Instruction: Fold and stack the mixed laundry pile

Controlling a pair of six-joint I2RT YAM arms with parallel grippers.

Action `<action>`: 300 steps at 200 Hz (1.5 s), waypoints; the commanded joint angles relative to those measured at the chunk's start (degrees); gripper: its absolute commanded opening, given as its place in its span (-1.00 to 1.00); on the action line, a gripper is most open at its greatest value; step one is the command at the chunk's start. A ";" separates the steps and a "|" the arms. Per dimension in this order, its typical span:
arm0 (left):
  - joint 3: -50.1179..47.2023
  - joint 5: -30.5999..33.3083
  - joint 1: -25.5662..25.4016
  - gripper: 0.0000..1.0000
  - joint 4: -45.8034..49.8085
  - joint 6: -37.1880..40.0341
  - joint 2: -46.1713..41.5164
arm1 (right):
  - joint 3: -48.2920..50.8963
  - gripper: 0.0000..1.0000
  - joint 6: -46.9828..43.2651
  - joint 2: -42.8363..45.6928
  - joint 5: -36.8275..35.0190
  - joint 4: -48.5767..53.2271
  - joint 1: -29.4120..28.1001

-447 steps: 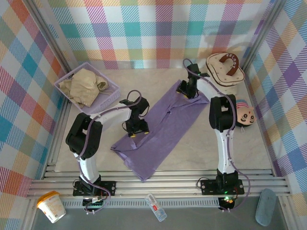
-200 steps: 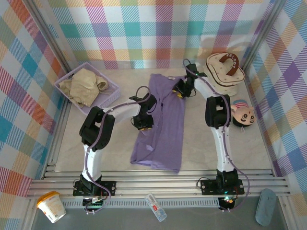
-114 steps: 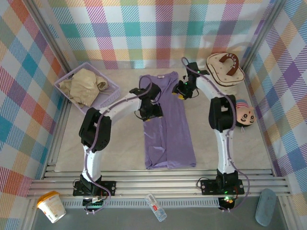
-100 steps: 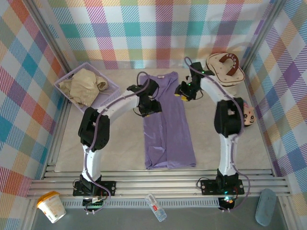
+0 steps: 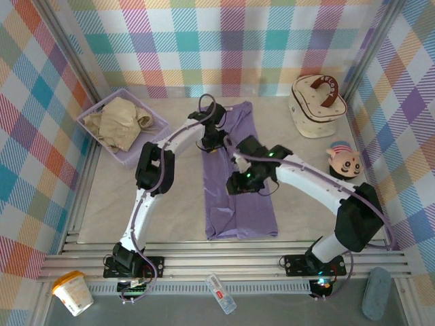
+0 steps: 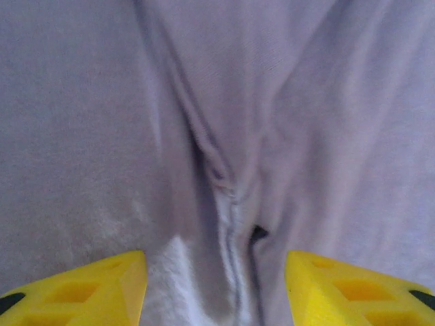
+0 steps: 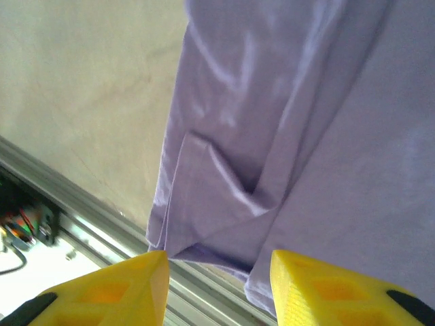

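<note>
**Left hand** [image 5: 213,141], upper centre of the overhead view. The yellow fingers [image 6: 81,288] stand roughly half apart and point down at the lavender T-shirt [image 5: 239,204]. A raised crease of cloth lies between them, but nothing is pinched.

**Right hand** [image 5: 242,183], centre of the frame. The jaws are likewise partly spread and empty, over the middle of the shirt. They are held well clear of the cloth. Its wrist view looks along the shirt's edge to a doubled-over corner beside the aluminium rail [image 7: 81,204].

**Task items.** The T-shirt lies as a long narrow strip from upper centre to lower centre of the bench [image 5: 170,197], its sides apparently folded inward. The beige garment [image 5: 119,121] sits crumpled in the perforated basket [image 5: 153,140] at upper left, well apart from the shirt.

**Handling (judged).** The shirt looks light, limp and thin, and likely to slide on the smooth bench, with its layers slipping over one another. A pinch should therefore take all layers together at an edge or corner: the hem corners at the bottom, or the collar end at the top. A grip mid-panel would probably lift only the top layer.
</note>
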State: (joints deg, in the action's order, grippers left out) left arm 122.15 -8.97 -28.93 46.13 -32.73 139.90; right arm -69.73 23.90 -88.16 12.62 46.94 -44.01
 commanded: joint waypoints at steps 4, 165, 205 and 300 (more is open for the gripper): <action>1.17 -1.52 0.45 0.14 2.95 1.08 1.38 | -3.10 -0.10 -3.55 -4.81 -4.97 -3.93 -7.40; -2.56 -3.27 0.98 0.15 4.07 2.94 3.37 | -5.93 -0.21 -4.16 -22.07 -16.74 -7.41 -19.70; -3.35 -2.81 0.94 0.15 4.52 3.02 3.28 | -5.80 -0.58 -2.54 -23.38 -17.88 -6.82 -19.92; -4.89 -2.10 0.97 0.15 4.96 4.33 3.13 | 4.67 -1.00 5.79 -4.74 -22.24 -2.99 -19.89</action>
State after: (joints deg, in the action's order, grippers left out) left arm 121.01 -12.40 -28.08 45.36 -29.39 140.38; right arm -69.43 25.02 -101.43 -7.27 40.10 -63.64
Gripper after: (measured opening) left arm 0.574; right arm 0.067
